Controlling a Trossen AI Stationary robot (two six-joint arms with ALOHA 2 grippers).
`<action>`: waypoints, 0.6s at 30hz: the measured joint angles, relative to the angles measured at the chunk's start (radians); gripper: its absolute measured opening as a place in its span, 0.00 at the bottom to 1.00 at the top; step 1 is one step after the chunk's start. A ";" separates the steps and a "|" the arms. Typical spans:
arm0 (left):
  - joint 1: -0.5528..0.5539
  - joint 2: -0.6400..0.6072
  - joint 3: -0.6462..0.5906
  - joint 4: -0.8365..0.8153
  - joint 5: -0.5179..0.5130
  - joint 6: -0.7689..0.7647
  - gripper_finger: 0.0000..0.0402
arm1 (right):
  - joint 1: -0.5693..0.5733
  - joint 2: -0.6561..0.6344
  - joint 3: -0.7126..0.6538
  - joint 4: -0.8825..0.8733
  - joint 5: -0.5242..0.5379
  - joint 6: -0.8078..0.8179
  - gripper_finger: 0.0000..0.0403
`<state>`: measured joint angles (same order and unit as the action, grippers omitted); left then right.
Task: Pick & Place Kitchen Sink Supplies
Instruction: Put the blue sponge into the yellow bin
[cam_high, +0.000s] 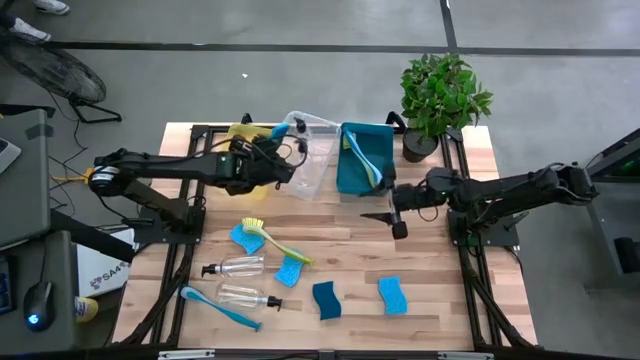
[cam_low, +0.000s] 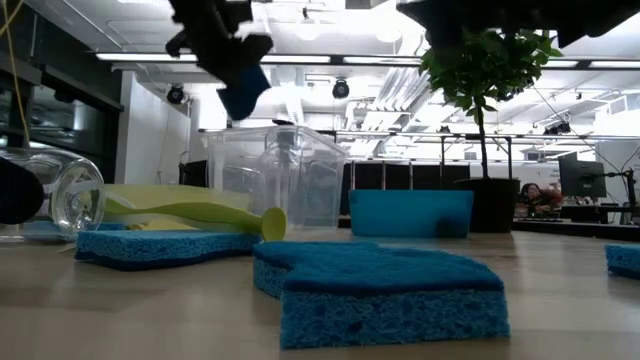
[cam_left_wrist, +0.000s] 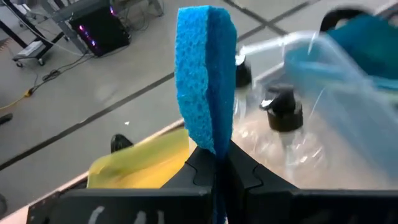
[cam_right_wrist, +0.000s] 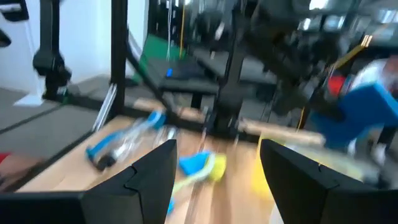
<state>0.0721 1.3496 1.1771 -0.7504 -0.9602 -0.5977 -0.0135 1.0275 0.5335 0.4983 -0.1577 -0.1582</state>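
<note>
Sink supplies are partly sorted, with most of them yet to be put away. The left gripper (cam_high: 281, 131) holds one blue sponge (cam_left_wrist: 205, 74) pinched tight between its closed fingers, raised above the gap between the yellow bin (cam_high: 243, 133) and the clear bin (cam_high: 318, 160); I judge it about to be dropped into one of them.

Taking the clear bin as landmark: it holds at least one pump bottle (cam_left_wrist: 283, 115), seen through its wall in the left wrist view. The teal bin (cam_high: 352, 172), just beside it toward the plant (cam_high: 443, 90), has a brush handle (cam_high: 366, 156) leaning in it. What the yellow bin holds cannot be told.

Out on the table in front of the clear bin lie a yellow-green brush (cam_high: 275, 240) across a sponge, two clear bottles (cam_high: 236, 267), a blue brush (cam_high: 218, 306), and three more sponges (cam_high: 392, 295) farther toward the table's front edge. All these remain to be moved.

The right gripper (cam_high: 397, 212) hangs in front of the teal bin, fingers spread wide and empty.
</note>
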 joint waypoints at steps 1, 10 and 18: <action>-0.006 0.000 0.022 -0.015 -0.004 0.008 0.00 | 0.000 0.000 0.000 0.037 0.000 -0.015 0.56; -0.074 0.000 0.176 -0.026 0.029 0.106 0.00 | 0.000 0.000 0.000 0.403 0.134 -0.124 0.56; -0.105 -0.001 0.266 -0.312 -0.047 0.006 0.00 | 0.000 -0.003 0.000 0.397 0.238 -0.174 0.56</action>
<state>-0.0330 1.3491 1.4427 -1.0621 -1.0071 -0.5920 -0.0135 1.0248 0.5335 0.8956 0.0798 -0.3325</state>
